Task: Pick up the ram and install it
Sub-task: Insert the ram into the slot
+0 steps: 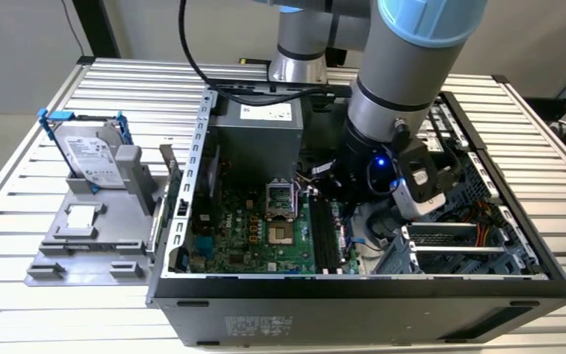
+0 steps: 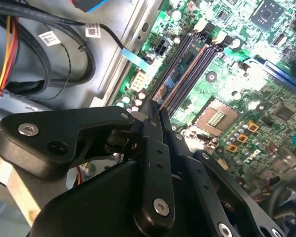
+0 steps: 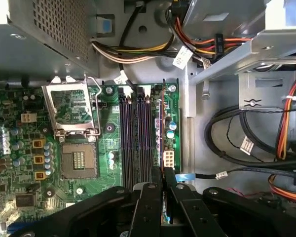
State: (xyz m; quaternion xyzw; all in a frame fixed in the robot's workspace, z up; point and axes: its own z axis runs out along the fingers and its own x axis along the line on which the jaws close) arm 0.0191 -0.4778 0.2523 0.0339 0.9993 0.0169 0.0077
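Note:
The ram (image 3: 160, 129) is a thin dark stick seen edge-on, standing along the outermost of the long slots (image 3: 133, 138) on the green motherboard (image 3: 19, 163). In the second wrist view the ram (image 2: 186, 63) runs away from the fingertips along the same slot. My gripper (image 3: 163, 183) is shut on the ram's middle, its black fingers (image 3: 147, 202) pressed against both faces. In the second wrist view the gripper (image 2: 156, 111) sits low over the board. In the exterior view the arm's wrist (image 1: 382, 173) reaches down into the open computer case (image 1: 362, 284).
The CPU socket (image 3: 74, 158) lies beside the slots. Bundled cables (image 3: 246, 143) and the metal case wall (image 3: 190, 123) run close on the other side. The power supply (image 1: 253, 133) fills the case's far end. A silver hard drive (image 1: 96, 155) stands on a grey fixture outside.

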